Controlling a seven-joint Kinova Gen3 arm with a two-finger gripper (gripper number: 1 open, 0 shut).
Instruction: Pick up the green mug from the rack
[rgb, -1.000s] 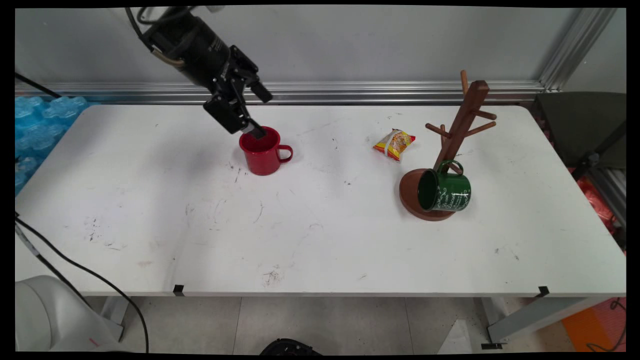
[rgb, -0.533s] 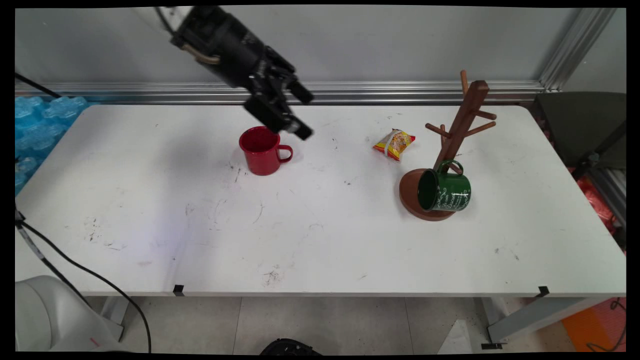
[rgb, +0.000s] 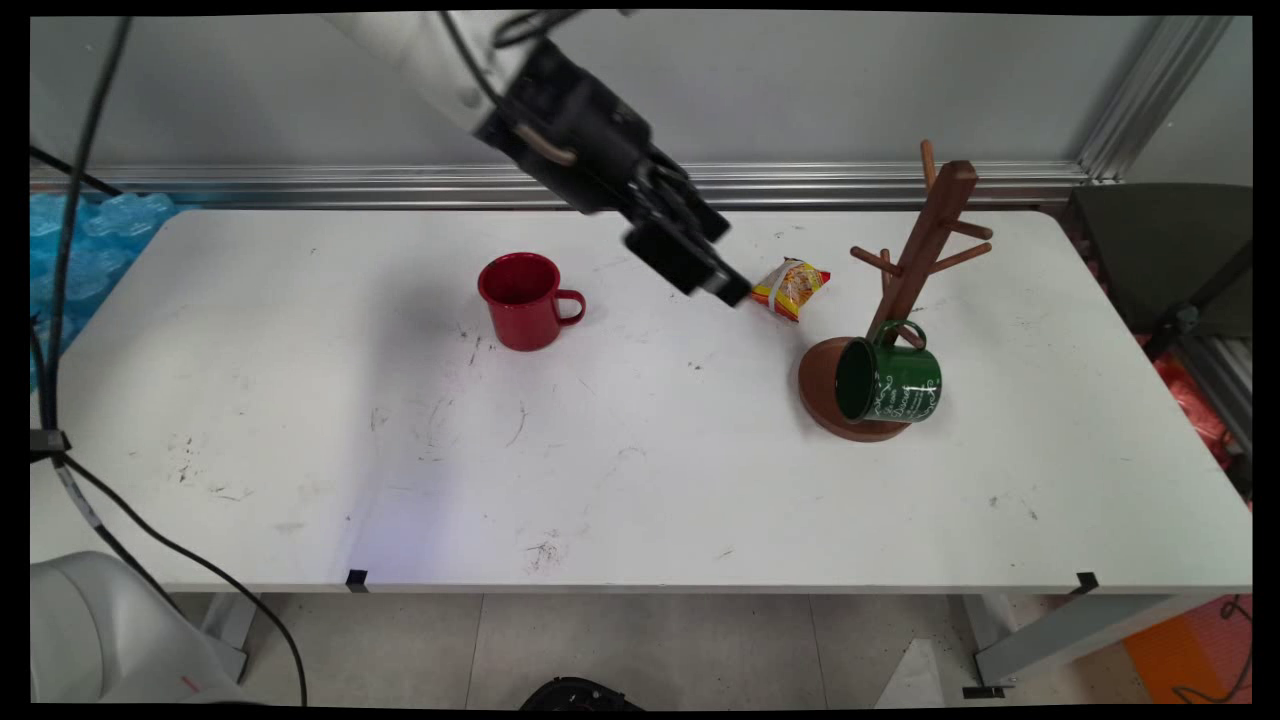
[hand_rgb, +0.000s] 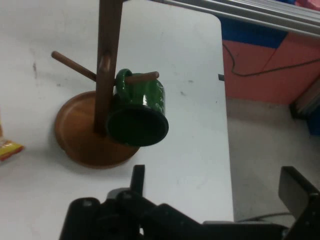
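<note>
My gripper (rgb: 725, 258) hangs open and empty above the table's far middle, just left of a yellow and red snack packet (rgb: 790, 287). A red mug (rgb: 525, 300) stands upright well to its left, handle pointing right. To the right, a brown wooden mug tree (rgb: 925, 240) holds a green mug (rgb: 890, 382) by the handle on a low peg. In the hand view the open gripper (hand_rgb: 217, 177) points toward that green mug (hand_rgb: 140, 107) and the tree's round base (hand_rgb: 75, 135). The packet's corner (hand_rgb: 7, 149) shows at the left edge.
A blue plastic pack (rgb: 90, 240) lies past the table's left end. An aluminium rail (rgb: 820, 180) runs along the back wall. A dark chair (rgb: 1160, 250) stands off the right end. Black cables (rgb: 70, 200) hang at the left.
The gripper has left the red mug's rim and swung right across the table to beside the snack packet. The red mug stays where it stood.
</note>
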